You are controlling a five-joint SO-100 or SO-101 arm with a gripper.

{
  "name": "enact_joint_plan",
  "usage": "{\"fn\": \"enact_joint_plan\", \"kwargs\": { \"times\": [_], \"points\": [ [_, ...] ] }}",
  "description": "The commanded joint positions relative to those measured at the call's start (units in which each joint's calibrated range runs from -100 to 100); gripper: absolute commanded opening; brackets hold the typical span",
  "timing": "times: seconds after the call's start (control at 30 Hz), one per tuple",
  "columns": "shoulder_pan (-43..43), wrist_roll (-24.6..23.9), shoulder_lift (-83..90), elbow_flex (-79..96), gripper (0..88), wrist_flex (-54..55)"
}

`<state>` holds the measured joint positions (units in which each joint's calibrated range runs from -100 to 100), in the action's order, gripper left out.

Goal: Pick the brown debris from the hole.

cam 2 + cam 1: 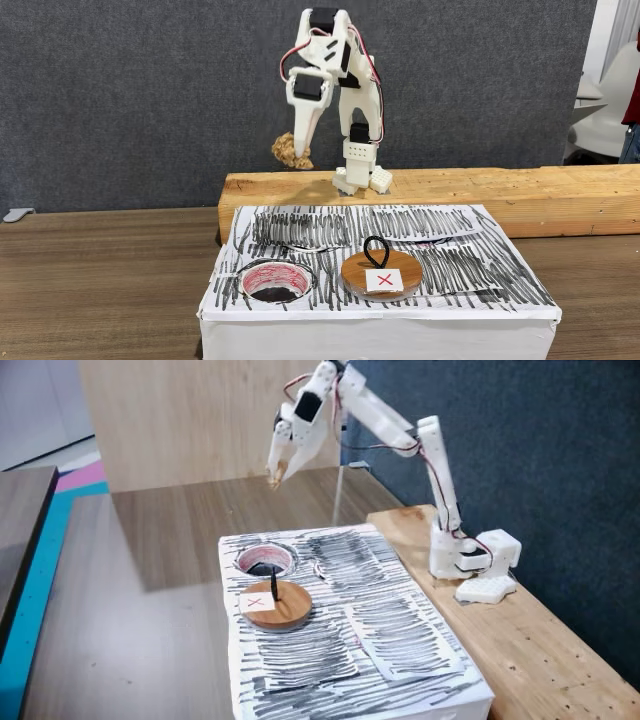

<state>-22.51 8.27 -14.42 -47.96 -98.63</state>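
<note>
Wooden grain runs under everything: a dark brown table (pixel 100 270) spreads out below, and a pale timber beam (pixel 500 195) lies across it, carrying the white base of my arm (pixel 470 555). In front of the beam sits a white box (pixel 380 325) whose top is covered in black scribbled stripes. Near one corner of that top is the hole (pixel 273 283), round, with a pinkish-red rim and a dark inside. Just beside it lies a round wooden disc (pixel 381 272) bearing a white label with a red X and a black loop handle standing up from it.

Behind all this, a dark grey felt-like wall (pixel 120 90) closes the room in one fixed view; in the other, a light plywood panel (pixel 180 420) stands at the back and a teal and pink strip (pixel 60 510) edges the table on the left.

My gripper (pixel 300 150) hangs high in the air, pointing down, well above the table and away from the box. Its fingers are pinching the brown debris (pixel 290 150), a lumpy tan clump that shows at their tips (pixel 272 478), lifted clear of the hole.
</note>
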Motion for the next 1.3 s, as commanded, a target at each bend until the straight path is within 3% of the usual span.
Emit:
{"fn": "enact_joint_plan", "kwargs": {
  "times": [0.0,0.23,1.0,1.27],
  "points": [
    [0.1,0.3,14.8,3.5,1.2,-0.3],
    [0.1,0.3,24.1,8.6,1.2,-0.3],
    [0.0,-0.4,29.9,9.5,1.3,-0.3],
    [0.1,-0.4,41.7,23.0,1.3,-0.3]
  ]
}}
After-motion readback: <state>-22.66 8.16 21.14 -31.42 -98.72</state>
